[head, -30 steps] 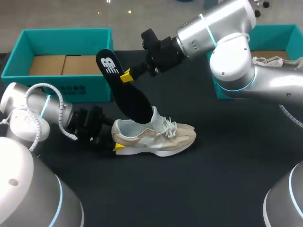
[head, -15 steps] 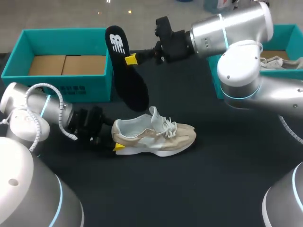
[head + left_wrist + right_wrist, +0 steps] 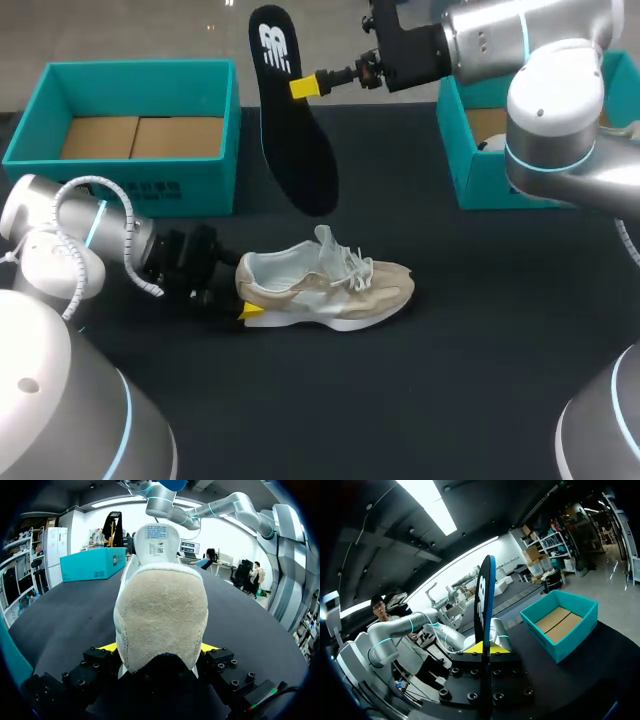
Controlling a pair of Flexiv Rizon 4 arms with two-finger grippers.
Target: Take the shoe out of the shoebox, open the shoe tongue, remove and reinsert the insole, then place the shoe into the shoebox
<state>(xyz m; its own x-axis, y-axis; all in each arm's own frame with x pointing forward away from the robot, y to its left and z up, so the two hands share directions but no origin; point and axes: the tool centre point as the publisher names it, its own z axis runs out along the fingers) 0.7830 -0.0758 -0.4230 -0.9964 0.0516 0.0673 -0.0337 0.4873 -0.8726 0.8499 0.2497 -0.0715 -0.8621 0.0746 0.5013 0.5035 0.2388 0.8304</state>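
Observation:
A beige and white shoe lies on its sole on the black table, toe to the right. My left gripper is shut on its heel, one yellow tip on each side. In the left wrist view the heel fills the space between the fingers of my left gripper. My right gripper is shut on the edge of the black insole, which hangs in the air above and behind the shoe, clear of it. Seen from the right wrist, the insole stands edge-on in my right gripper.
An open teal shoebox with a cardboard floor stands at the back left, also seen as the shoebox in the right wrist view. A second teal box stands at the back right, partly behind my right arm.
My right arm has lifted the insole up and to the right, out of the shoe's opening and clear above it. The left gripper and the shoe have stayed put.

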